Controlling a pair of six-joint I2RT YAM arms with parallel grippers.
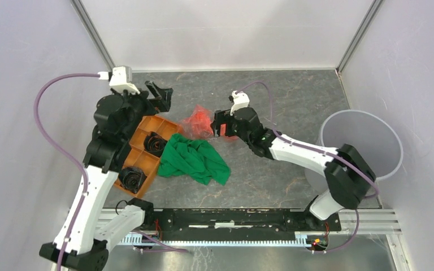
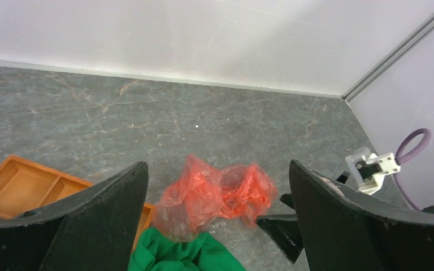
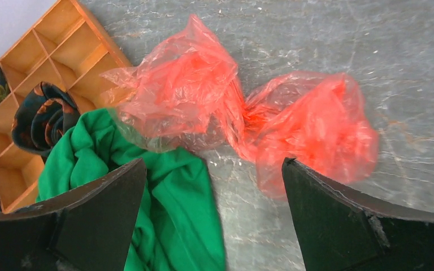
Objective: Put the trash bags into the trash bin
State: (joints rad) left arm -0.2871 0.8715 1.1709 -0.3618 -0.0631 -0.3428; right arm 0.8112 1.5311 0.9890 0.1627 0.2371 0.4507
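Observation:
The trash bag (image 1: pixel 199 120), a crumpled translucent red-pink film, lies on the grey table near the middle; it also shows in the left wrist view (image 2: pixel 215 195) and the right wrist view (image 3: pixel 231 113). My right gripper (image 1: pixel 219 125) hovers at the bag's right end, open, with the bag just past its fingertips (image 3: pixel 213 161) and nothing between them. My left gripper (image 1: pixel 161 96) stands open to the bag's upper left, well short of it (image 2: pixel 217 164). The trash bin (image 1: pixel 367 147), a round translucent grey-white bucket, stands at the far right.
A green cloth (image 1: pixel 195 158) lies against the bag's near side (image 3: pixel 164 197). Left of it sits an orange compartment tray (image 1: pixel 147 121) holding black rolls (image 1: pixel 155 144). White walls close in the back and both sides.

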